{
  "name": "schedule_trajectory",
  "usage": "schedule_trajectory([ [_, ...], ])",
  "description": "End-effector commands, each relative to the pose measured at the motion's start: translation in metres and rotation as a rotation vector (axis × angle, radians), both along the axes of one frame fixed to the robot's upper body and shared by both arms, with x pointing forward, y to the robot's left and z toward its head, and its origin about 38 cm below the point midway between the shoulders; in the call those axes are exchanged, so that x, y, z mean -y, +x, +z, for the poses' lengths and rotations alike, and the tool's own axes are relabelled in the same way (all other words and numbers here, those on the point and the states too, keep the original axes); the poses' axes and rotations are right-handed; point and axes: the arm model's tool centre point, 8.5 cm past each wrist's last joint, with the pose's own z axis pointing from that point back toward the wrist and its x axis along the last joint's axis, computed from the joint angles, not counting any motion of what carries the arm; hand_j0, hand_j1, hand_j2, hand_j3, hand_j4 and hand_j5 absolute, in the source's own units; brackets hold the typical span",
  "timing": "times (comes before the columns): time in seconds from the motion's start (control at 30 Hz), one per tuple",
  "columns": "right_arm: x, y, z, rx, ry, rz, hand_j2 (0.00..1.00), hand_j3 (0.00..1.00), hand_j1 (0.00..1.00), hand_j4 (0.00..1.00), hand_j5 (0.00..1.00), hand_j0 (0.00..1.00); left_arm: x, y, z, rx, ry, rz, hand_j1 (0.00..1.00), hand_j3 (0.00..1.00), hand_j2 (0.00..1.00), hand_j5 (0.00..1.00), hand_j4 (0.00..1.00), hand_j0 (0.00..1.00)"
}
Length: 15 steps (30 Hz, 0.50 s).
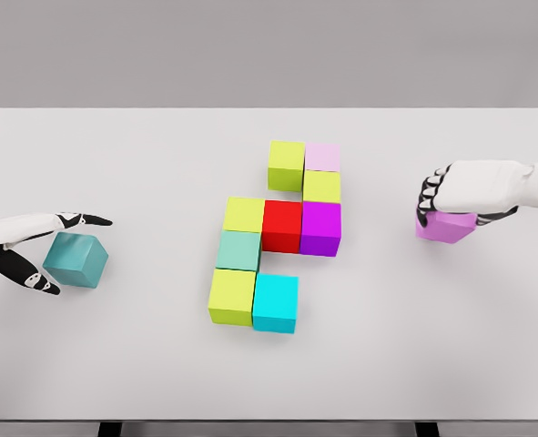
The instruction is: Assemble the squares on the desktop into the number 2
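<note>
pink cube (446,228): right of the cluster, well apart from it, on the white desktop (141,146). Right hand (451,196) sits on top of it, fingers curled down over the near and left faces; reads as a grasp.
teal cube (76,259): left of the cluster, well apart. Left hand (36,246) brackets it, index finger stretched past its top edge, thumb low at its near-left side. Fingers spread, contact not clear; I judge it unheld.
cluster: nine cubes packed touching. Top row olive cube (286,165) and pale pink cube (322,157); yellow-green cube (322,187) under the pale pink; middle row yellow cube (244,215), red cube (282,225), purple cube (320,228); mint cube (238,250) below the yellow; bottom row lime cube (232,296) and cyan cube (275,303).
handling: rigid flat-faced blocks, probably light, smooth sides may slip. Best hold is a pinch on two opposite side faces, near mid-height; top-down keeps neighbours undisturbed.
risk: sliding a cube in tight could shove the packed row.
hidden: far faces of all cubes; right-hand fingertips behind the pink cube; both forearms cut by the frame edges; desk legs barely visible at the bottom.
</note>
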Motion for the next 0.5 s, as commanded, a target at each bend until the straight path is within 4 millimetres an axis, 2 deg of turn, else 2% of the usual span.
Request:
schedule_trajectory([
  [0.0,-0.006,-0.009,0.009,0.007,0.011,0.031,0.53,0.53,0.53,0.53,0.53,0.53,0.000,0.000,0.001,-0.001,-0.005,0.003,1.00,1.00,1.00,1.00,1.00,1.00],
  [0.1,-0.017,-0.020,0.014,0.005,0.029,0.077,0.53,0.53,0.53,0.53,0.53,0.53,0.000,0.000,0.000,-0.004,-0.004,0.004,0.99,0.99,0.99,0.99,0.99,0.99],
  [0.2,-0.022,-0.023,0.014,0.003,0.033,0.093,0.53,0.53,0.53,0.53,0.53,0.53,0.000,0.000,-0.001,-0.005,-0.005,0.006,0.87,0.87,0.87,0.87,0.87,0.87],
  [0.23,-0.024,-0.024,0.015,-0.001,0.044,0.099,0.53,0.53,0.53,0.53,0.53,0.53,0.000,0.000,-0.001,-0.007,-0.005,0.007,0.86,0.86,0.86,0.86,0.86,0.86],
  [0.3,-0.038,-0.027,0.002,-0.030,0.073,0.126,0.53,0.53,0.53,0.53,0.53,0.53,0.003,-0.003,-0.010,-0.028,0.008,-0.003,0.81,0.81,0.81,0.81,0.81,0.81],
  [0.4,-0.043,-0.030,0.003,-0.033,0.082,0.145,0.53,0.53,0.53,0.53,0.53,0.53,0.003,-0.003,-0.011,-0.029,0.010,-0.007,0.76,0.76,0.76,0.76,0.76,0.76],
  [0.47,-0.052,-0.033,-0.010,-0.069,0.080,0.170,0.53,0.53,0.53,0.53,0.53,0.53,0.003,-0.003,-0.012,-0.034,0.012,-0.002,0.71,0.71,0.71,0.71,0.71,0.71],
])
